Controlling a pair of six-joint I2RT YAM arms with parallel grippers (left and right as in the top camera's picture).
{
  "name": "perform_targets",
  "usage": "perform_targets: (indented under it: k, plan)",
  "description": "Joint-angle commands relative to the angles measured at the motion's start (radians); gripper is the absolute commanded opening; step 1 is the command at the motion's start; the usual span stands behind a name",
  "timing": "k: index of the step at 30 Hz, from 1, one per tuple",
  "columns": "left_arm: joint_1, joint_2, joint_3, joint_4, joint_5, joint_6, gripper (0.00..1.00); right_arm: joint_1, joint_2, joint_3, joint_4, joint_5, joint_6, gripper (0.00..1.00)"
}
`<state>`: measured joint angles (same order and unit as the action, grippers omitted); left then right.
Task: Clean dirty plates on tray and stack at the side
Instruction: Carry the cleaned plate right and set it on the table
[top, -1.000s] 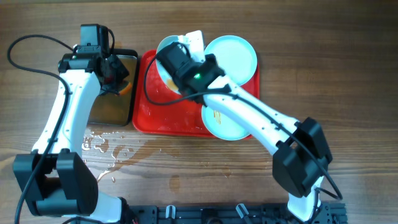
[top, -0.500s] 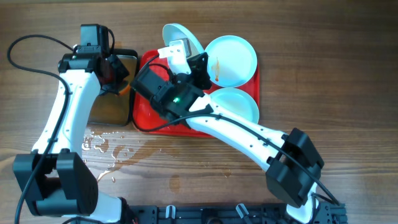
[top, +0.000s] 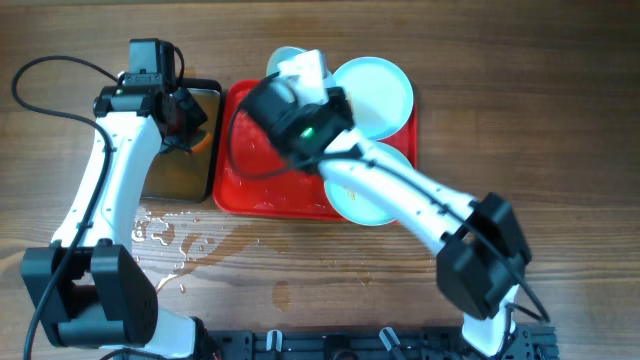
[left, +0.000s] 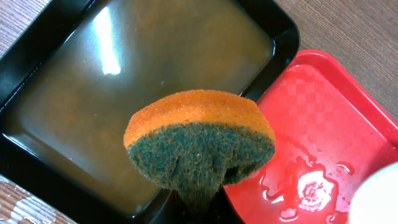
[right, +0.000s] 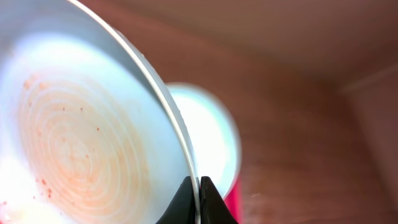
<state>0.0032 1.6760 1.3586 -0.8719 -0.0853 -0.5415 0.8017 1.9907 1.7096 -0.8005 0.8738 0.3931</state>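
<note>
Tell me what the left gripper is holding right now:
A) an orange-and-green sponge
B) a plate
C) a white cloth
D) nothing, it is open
A: in the left wrist view the orange-and-green sponge is bunched at its lower end, where the left gripper pinches it, by the edge of the black tray of brownish water.

The right arm (top: 405, 190) crosses the red tray (top: 255, 188) and plates (top: 388, 85).

Glossy wet tray (left: 323, 118) — rough sponge (left: 199, 140)
</note>
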Motion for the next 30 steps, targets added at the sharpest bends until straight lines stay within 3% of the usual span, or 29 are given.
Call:
perform_targets:
  k: [1, 7, 12, 16, 20, 26, 30]
  plan:
    - [0.005, 0.009, 0.001, 0.003, -0.013, -0.017, 0.04, -0.163, -0.1, 0.005, -0.001, -0.502, -0.037, 0.04]
    - [-0.006, 0.009, 0.0, 0.003, -0.009, -0.017, 0.04, -0.534, -0.17, 0.005, -0.089, -0.911, -0.072, 0.04]
    - [-0.046, 0.009, 0.0, 0.005, -0.01, -0.017, 0.04, -0.859, -0.164, -0.039, -0.196, -0.96, -0.045, 0.04]
    - [-0.082, 0.01, 0.0, 0.016, -0.01, -0.017, 0.04, -1.068, -0.164, -0.164, -0.162, -0.989, -0.011, 0.04]
    - [-0.114, 0.01, 0.0, 0.045, -0.01, -0.017, 0.04, -1.157, -0.164, -0.348, -0.036, -1.02, 0.001, 0.04]
    - [-0.119, 0.01, 0.0, 0.056, -0.01, -0.017, 0.04, -1.166, -0.164, -0.518, 0.118, -1.019, 0.003, 0.04]
    - [-0.119, 0.01, 0.0, 0.056, -0.01, -0.017, 0.04, -1.166, -0.164, -0.533, 0.127, -1.02, 0.003, 0.17]
